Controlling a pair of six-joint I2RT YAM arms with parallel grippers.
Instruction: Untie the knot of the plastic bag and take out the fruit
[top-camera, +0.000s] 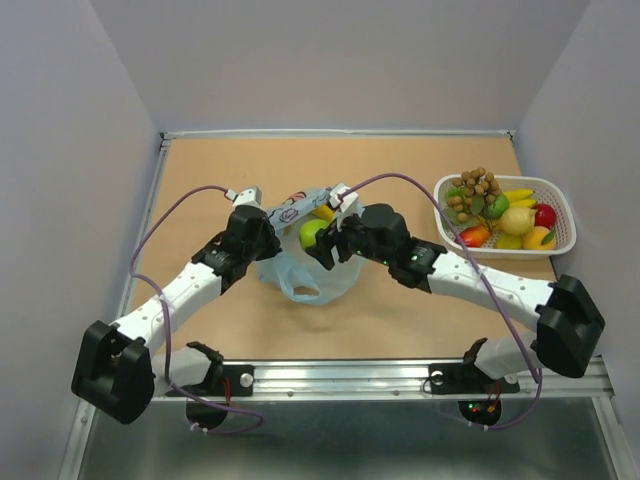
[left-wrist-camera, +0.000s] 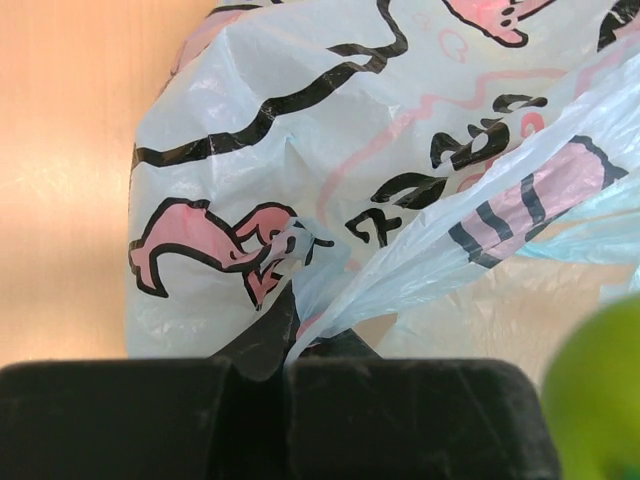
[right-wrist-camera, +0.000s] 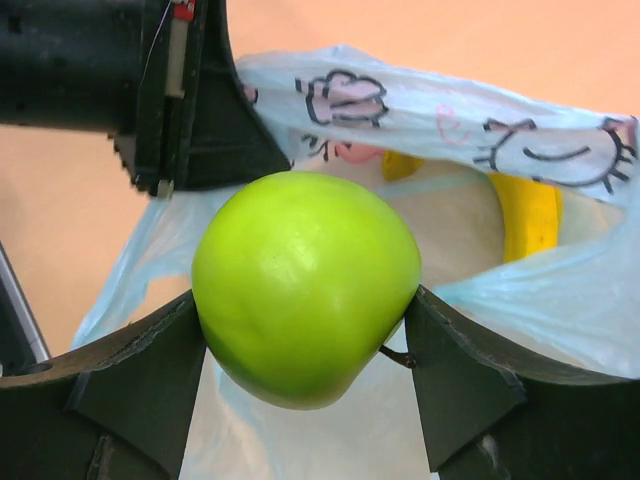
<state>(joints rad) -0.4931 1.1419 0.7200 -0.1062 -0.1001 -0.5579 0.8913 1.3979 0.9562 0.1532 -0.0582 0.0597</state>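
Open bag (top-camera: 292, 274), green fruit (right-wrist-camera: 305, 285) above — banana (right-wrist-camera: 528, 215) (inside)

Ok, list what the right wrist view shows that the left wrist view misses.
Only the right wrist view: the right claw shut on the green fruit, and a yellow banana lying inside the open plastic bag.
Only the left wrist view: the exact fold that the left claw pinches, and black lettering printed on the bag.
Both: the bag, the left claw, the green fruit (only a blur in the left wrist view's lower right corner) and the tan table.
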